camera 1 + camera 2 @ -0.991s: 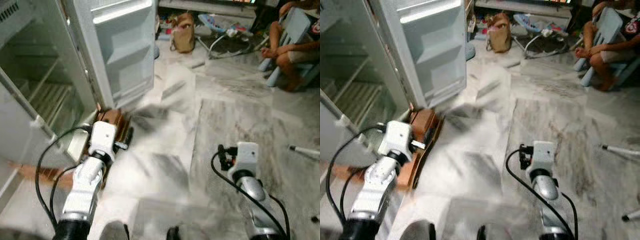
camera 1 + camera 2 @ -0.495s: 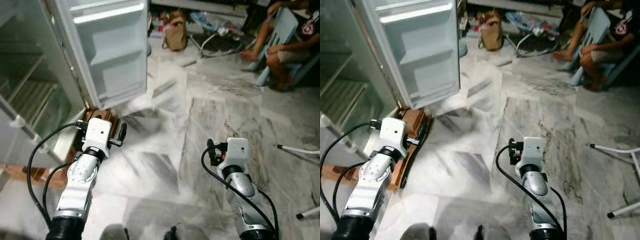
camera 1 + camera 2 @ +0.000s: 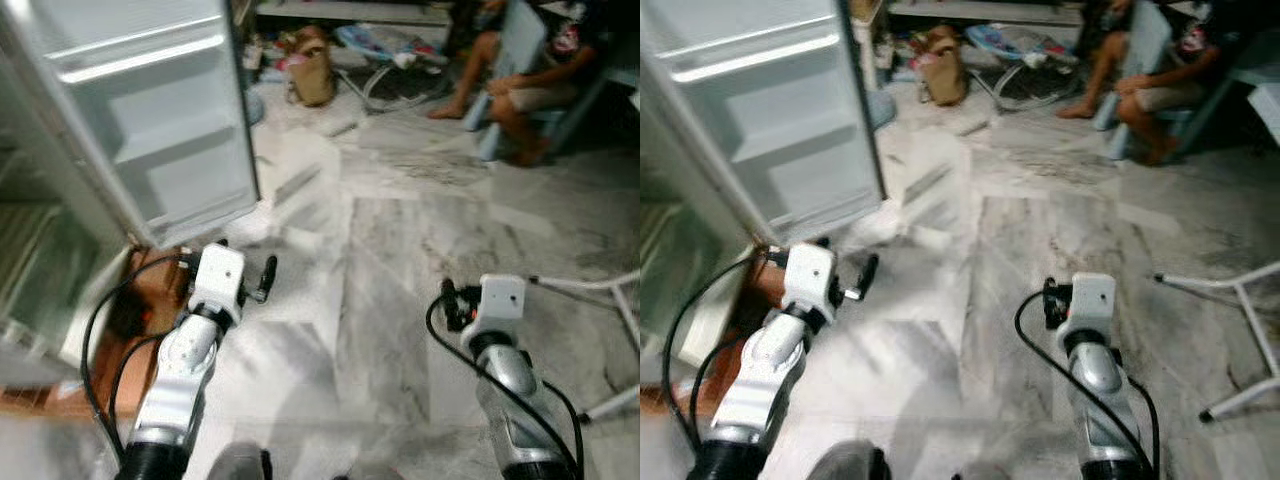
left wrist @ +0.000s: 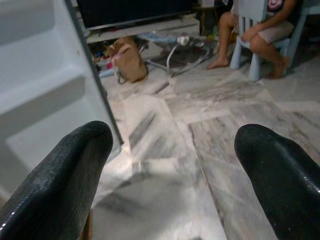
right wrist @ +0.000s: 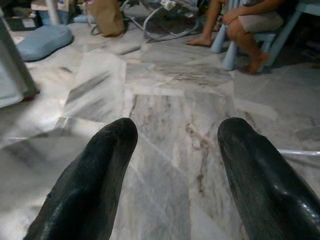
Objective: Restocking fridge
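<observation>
Holding nothing, the left gripper (image 4: pixel 172 165) has its two black fingers (image 4: pixel 60 180) spread wide apart, with only grey marble floor (image 3: pixel 390 250) between them. The right gripper (image 5: pixel 172 170) is the same: its two fingers (image 5: pixel 90 185) stand apart with nothing in them.

Both arms reach forward over the floor. The left arm (image 3: pixel 190 360) is near the bottom of the fridge door (image 3: pixel 150 110), and the right arm (image 3: pixel 505 370) is well apart from it, on the other side.

The fridge door is swung open. It is white, and two door shelves can be counted on its inside, with nothing seen on them. Beside it, at the left edge, the inside of the fridge (image 3: pixel 30 250) shows blurry, so its racks cannot be counted. Under the fridge sits a brown wooden stand (image 3: pixel 140 300).

Further back there is one brown bag (image 3: pixel 310 75) on the floor and one baby bouncer (image 4: pixel 175 47) next to it. One person (image 3: pixel 520 85) sits on a light blue chair (image 4: pixel 250 30), with bare feet on the floor. One white metal leg frame (image 3: pixel 1240 330) stands near the right arm.
</observation>
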